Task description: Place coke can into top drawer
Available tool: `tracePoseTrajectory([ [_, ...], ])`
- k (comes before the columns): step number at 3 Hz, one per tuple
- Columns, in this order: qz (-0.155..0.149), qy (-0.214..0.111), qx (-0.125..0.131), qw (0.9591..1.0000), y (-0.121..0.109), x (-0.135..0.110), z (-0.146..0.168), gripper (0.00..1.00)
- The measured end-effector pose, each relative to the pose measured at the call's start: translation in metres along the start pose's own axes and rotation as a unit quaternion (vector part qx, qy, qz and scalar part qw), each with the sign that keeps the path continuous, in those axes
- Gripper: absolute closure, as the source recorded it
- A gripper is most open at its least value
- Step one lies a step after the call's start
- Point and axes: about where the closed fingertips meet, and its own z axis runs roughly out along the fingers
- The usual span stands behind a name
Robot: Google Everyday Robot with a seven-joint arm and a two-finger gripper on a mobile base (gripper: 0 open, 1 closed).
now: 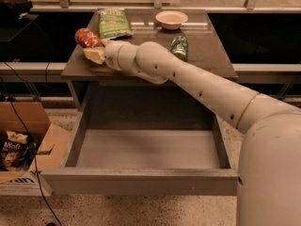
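Observation:
The coke can (87, 37), red-orange with a silver end, is tilted on its side over the far left part of the cabinet top (211, 60). My gripper (96, 51) is at the can, and its tan fingers (94, 56) are closed on the can's lower right side. My white arm reaches in from the lower right across the cabinet. The top drawer (141, 181) is pulled open below and in front of the cabinet top. Its smooth grey interior has nothing in it.
A green can (179, 47) lies on the cabinet top right of my arm. A green chip bag (113, 23) and a white bowl (171, 19) sit at the back. A cardboard box (28, 126) with a snack bag stands on the floor at left.

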Motion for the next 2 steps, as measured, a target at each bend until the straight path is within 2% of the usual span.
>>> tracePoseTrajectory([
  [1, -0.034, -0.011, -0.040, 0.9986, 0.005, -0.011, -0.027, 1.00],
  [2, -0.061, 0.020, -0.070, 0.9955, 0.014, -0.008, -0.082, 1.00],
])
